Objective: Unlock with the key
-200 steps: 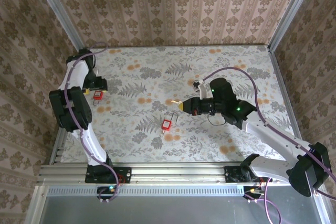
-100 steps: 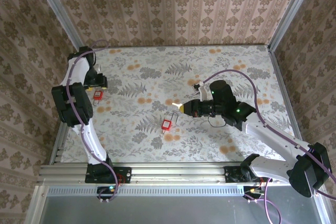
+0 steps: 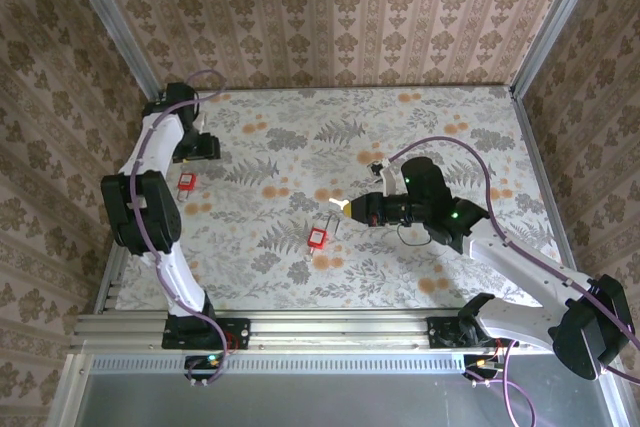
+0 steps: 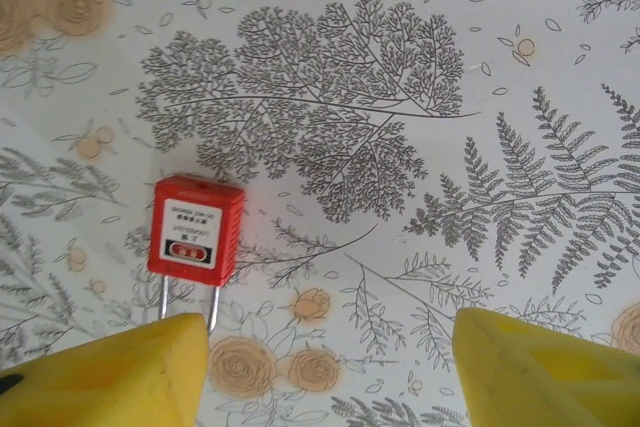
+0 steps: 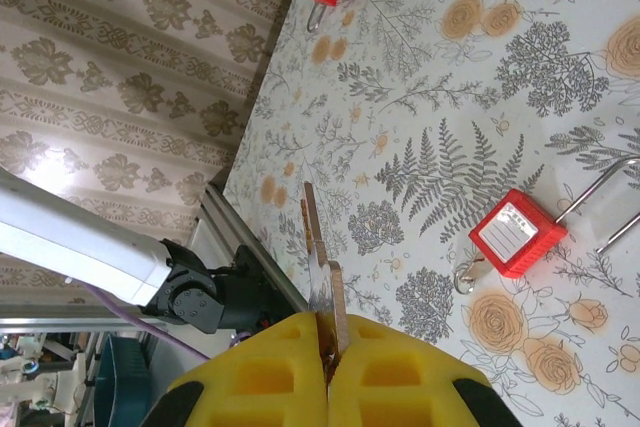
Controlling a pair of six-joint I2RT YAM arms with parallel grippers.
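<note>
Already done: the key is off the table, clamped edge-on between the pressed-together fingers of the right gripper.
Left to do: the key is in no lock; by my reading, lining up, inserting and turning are all ahead.
Key, position: in the air near the centre padlock, up and to its right in the top view, blade pointing left, not touching it.
Centre padlock: flat on the middle of the table, label up; I cannot tell whether its shackle is latched.
Left padlock: flat near the table's left edge, well apart from the key, shackle pointing toward the camera.
Left gripper: fingers wide apart, holding nothing, above the table by the left padlock.
Count, padlocks: two, both red.
Count, keys: one.
Count, rings: one small metal ring, at the centre padlock's corner.
Count, grippers: two, one loaded and one free.
</note>
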